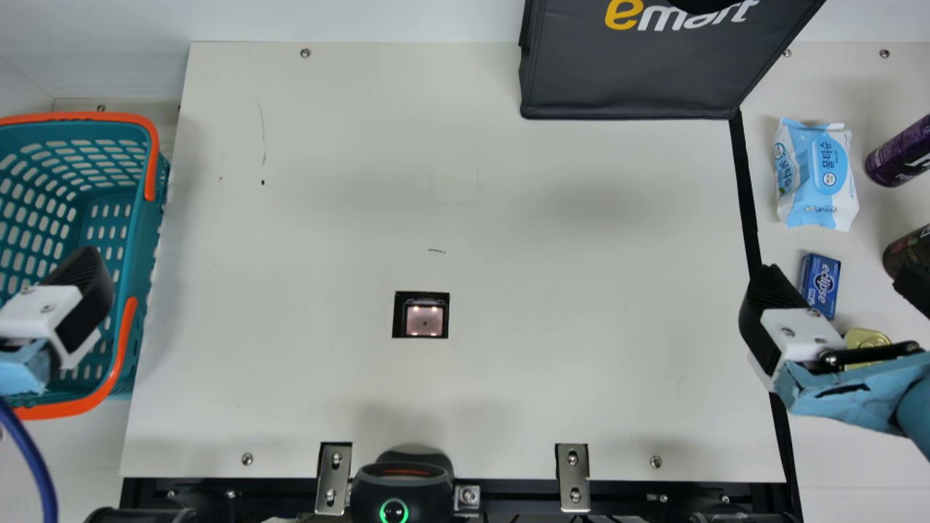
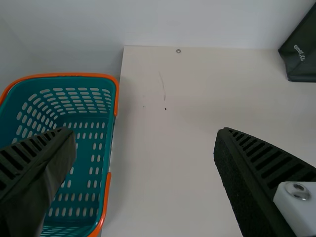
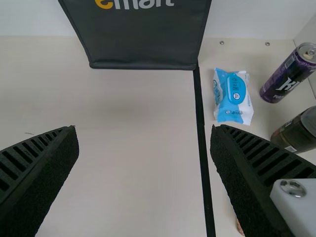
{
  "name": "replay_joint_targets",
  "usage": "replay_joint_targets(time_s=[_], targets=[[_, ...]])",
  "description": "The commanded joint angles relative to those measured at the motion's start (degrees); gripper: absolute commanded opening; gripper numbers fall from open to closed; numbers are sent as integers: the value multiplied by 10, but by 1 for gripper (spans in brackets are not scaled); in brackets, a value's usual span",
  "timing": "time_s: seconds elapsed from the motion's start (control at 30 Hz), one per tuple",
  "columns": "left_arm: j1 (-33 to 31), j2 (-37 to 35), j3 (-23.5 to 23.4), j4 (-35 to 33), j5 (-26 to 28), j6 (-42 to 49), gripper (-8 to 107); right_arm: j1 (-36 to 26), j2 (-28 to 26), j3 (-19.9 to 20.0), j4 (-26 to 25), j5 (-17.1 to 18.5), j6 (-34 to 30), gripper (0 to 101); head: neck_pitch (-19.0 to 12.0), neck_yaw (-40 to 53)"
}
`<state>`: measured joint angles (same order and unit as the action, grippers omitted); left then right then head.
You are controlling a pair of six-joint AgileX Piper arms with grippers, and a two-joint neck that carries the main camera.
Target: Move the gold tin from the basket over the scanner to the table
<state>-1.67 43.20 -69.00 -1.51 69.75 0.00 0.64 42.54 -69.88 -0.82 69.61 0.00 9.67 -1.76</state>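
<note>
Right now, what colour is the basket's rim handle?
Orange, against the teal basket; it shows best in the left wrist view.

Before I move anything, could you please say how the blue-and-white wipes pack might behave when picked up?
The wipes pack would probably give when squeezed, as it looks soft and crinkled. It may fold at its thin, ruffled ends. Lying broad and flat, it seems unlikely to roll.

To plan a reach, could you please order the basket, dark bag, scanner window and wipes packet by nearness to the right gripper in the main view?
1. Wipes packet: right side, beyond the right gripper
2. Dark bag: far edge, right of centre
3. Scanner window: near the middle
4. Basket: far left
</note>
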Motion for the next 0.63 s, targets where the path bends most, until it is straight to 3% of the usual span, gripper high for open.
replay_joint_targets(time_s=[0.0,0.6], targets=[[0,0,0,0,0,0,90,0,0,0,0,0,0,95,-17,2],[0,0,0,0,0,0,90,0,0,0,0,0,0,95,-17,2]])
